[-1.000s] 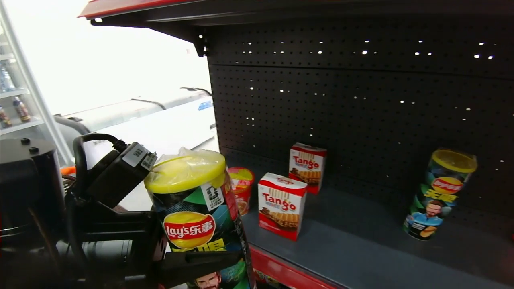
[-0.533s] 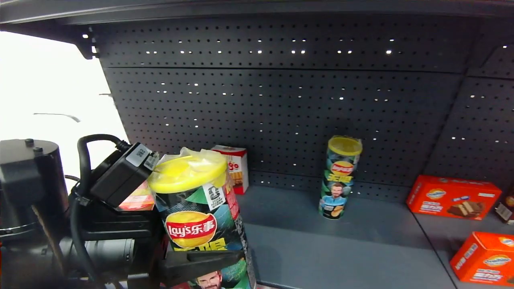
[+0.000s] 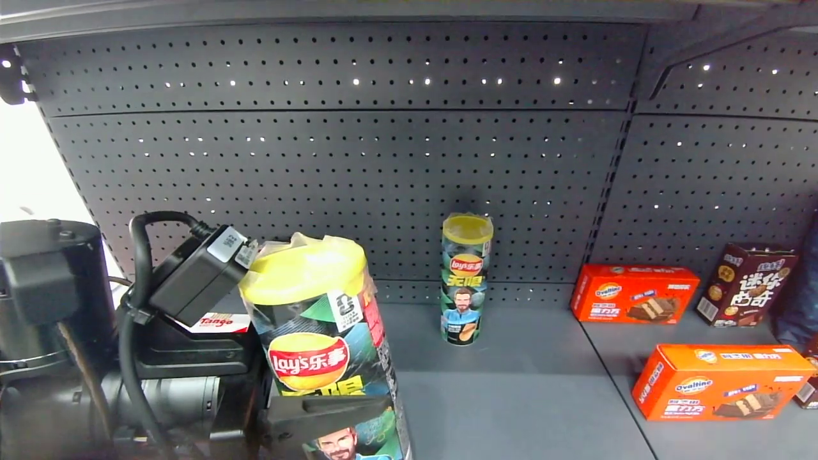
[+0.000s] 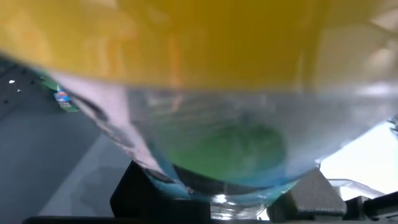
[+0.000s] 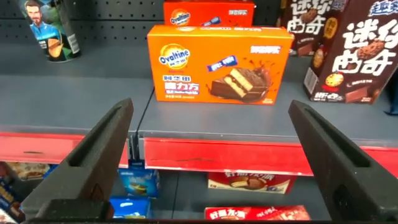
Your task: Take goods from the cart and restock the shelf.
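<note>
A tall chips can [image 3: 313,345] with a yellow lid and a loose plastic wrap stands upright in my left gripper [image 3: 329,415], which is shut on its lower body, in front of the shelf's left part. Up close in the left wrist view, the held can [image 4: 211,124] sits between that gripper's [image 4: 224,196] dark fingers. A matching chips can [image 3: 465,281] stands on the grey shelf board [image 3: 511,383] against the pegboard back. My right gripper [image 5: 214,168] is open and holds nothing, level with the shelf's red front edge [image 5: 217,155].
Two orange boxes [image 3: 632,294] [image 3: 722,380] and a brown box [image 3: 744,284] lie on the shelf's right section. A red-and-white box [image 3: 217,321] peeks out behind my left wrist. Bare board lies between the held can and the orange boxes. More goods sit on the lower shelf [image 5: 249,183].
The whole head view has swung right along the shelf, so the camera moved. The can stays held in my left gripper at the same place in the picture.
</note>
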You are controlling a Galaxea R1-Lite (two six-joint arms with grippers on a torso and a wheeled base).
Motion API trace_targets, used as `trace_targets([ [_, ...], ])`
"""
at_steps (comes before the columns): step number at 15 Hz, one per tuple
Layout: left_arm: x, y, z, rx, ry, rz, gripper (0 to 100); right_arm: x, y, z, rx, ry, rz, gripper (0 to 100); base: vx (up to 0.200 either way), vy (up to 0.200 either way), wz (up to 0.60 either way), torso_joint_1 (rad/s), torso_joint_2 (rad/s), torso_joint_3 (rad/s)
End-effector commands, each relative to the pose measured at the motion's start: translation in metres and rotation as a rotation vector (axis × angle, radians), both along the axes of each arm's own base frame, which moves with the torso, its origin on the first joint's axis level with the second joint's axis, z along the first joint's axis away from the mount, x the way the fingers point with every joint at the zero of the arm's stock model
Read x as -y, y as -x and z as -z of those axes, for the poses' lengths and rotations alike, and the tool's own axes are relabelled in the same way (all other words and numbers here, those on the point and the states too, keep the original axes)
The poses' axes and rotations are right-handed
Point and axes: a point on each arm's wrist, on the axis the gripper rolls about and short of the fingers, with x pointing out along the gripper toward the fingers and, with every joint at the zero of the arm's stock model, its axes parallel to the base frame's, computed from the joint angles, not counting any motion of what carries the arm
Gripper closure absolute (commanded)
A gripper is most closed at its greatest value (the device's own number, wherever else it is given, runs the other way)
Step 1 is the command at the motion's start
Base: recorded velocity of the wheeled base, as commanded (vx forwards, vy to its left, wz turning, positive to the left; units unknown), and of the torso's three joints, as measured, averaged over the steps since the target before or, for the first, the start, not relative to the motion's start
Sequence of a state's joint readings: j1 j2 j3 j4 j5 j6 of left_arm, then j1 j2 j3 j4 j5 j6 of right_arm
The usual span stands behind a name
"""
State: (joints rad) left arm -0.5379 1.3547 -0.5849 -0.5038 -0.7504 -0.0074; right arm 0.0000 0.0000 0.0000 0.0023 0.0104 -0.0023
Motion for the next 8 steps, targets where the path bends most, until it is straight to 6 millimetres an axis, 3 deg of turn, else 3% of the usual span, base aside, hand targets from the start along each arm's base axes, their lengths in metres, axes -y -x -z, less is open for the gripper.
trace_targets([
  [1, 0.000, 0.000, 0.002, -0.006, -0.004, -0.001, 100, 0.000, 0.000, 0.000, -0.002, 0.001, 0.000, 0, 0.000, 0.000, 0.00, 0.000, 0.00, 0.000],
  [5, 0.003, 0.001, 0.005, -0.014, -0.028, -0.032, 100, 0.000, -0.001, 0.000, -0.016, 0.002, 0.003, 0, 0.000, 0.000, 0.00, 0.000, 0.00, 0.000],
  [7, 0.005, 0.001, 0.006, -0.007, -0.045, -0.072, 100, 0.001, -0.002, -0.002, -0.031, -0.017, 0.094, 0, 0.000, 0.000, 0.00, 0.000, 0.00, 0.000],
  [8, 0.003, 0.000, 0.007, -0.011, -0.047, -0.083, 100, 0.001, 0.002, -0.038, 0.047, -0.031, 0.051, 0, 0.000, 0.000, 0.00, 0.000, 0.00, 0.000],
])
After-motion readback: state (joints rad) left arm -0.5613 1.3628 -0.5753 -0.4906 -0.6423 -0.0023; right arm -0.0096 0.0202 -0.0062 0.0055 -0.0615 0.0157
